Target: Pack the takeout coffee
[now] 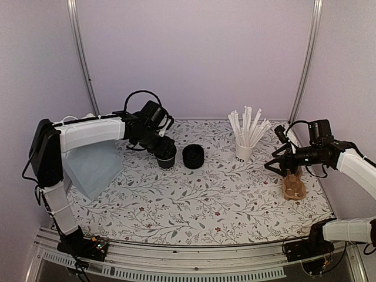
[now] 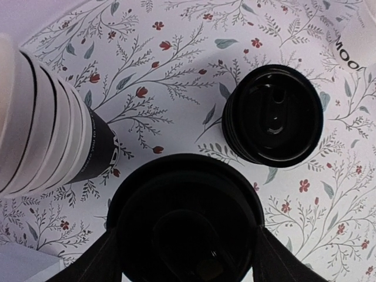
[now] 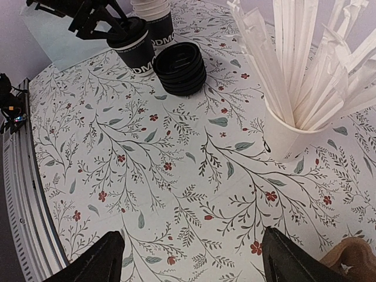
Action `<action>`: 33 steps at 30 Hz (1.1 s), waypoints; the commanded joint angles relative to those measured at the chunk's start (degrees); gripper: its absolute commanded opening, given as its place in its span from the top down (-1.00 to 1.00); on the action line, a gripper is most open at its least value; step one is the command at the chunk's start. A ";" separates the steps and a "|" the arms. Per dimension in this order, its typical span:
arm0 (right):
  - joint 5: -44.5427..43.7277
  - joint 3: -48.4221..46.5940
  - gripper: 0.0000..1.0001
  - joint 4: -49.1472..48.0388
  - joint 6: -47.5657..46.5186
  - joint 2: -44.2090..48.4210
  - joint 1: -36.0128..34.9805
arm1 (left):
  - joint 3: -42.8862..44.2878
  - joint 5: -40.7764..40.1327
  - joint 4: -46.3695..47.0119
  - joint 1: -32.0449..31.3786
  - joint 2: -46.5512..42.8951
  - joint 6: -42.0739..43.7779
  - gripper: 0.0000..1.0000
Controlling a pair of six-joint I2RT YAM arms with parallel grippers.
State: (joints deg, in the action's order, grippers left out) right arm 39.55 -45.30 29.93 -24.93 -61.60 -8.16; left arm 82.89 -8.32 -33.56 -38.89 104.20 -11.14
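Observation:
The takeout coffee, a black paper cup with a black lid, stands upright on the table left of centre. My left gripper is over it, its fingers pressed against both sides of the lid. The right wrist view shows the cup at the far side with the left gripper on its top. My right gripper is open and empty at the right, well above the table, near a brown cardboard carrier.
A stack of black lids sits just right of the coffee. A nested stack of cups stands close on its other side. A white cup of wrapped straws stands back right. A pale blue bag lies at left.

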 commanded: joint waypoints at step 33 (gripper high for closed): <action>-0.02 1.00 -0.68 -0.83 -0.74 -1.59 0.23 | 6.96 -16.53 -19.53 -7.39 -20.72 -6.63 -0.60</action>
State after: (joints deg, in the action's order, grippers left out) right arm 39.48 -45.04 29.93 -25.15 -62.81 -8.16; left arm 88.20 -15.97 -44.01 -44.71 86.30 -15.07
